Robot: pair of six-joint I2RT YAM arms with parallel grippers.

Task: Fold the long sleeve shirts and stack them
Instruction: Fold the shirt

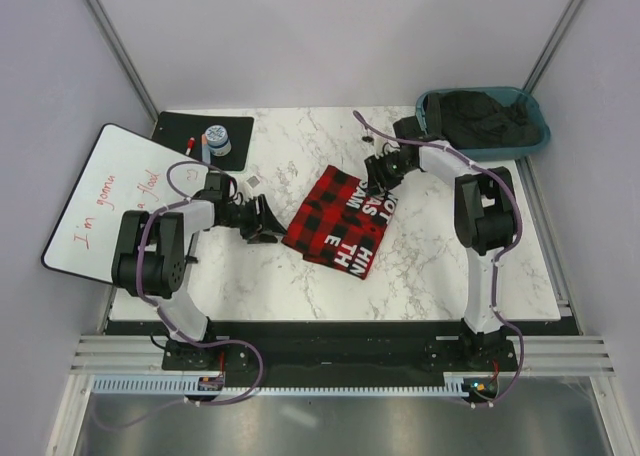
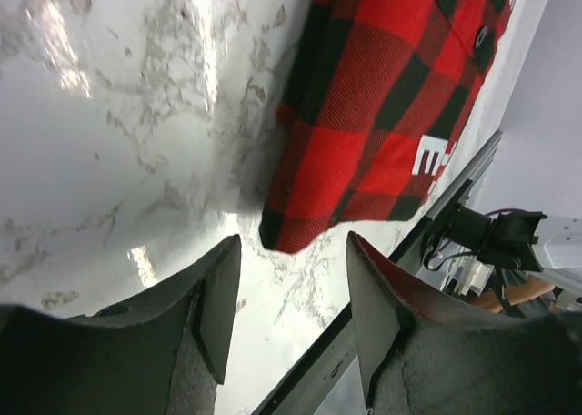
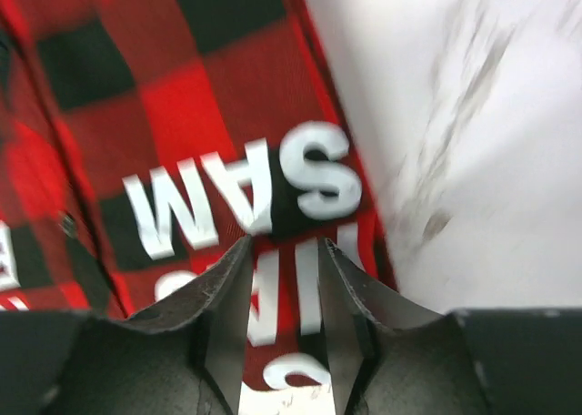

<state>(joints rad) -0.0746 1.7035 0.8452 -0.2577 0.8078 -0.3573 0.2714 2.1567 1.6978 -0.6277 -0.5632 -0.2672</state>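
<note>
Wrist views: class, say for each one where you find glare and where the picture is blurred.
Left wrist view: bright glare patches on the marble table, the flannel shirt in sharp focus. Right wrist view: blurred throughout, the shirt's white letters soft and the table's veining smeared into streaks.

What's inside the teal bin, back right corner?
The teal bin holds a heap of dark clothing that fills most of it. What kind of garments these are, how many there are, and whether anything lies under them cannot be seen, because the top layer covers it.
</note>
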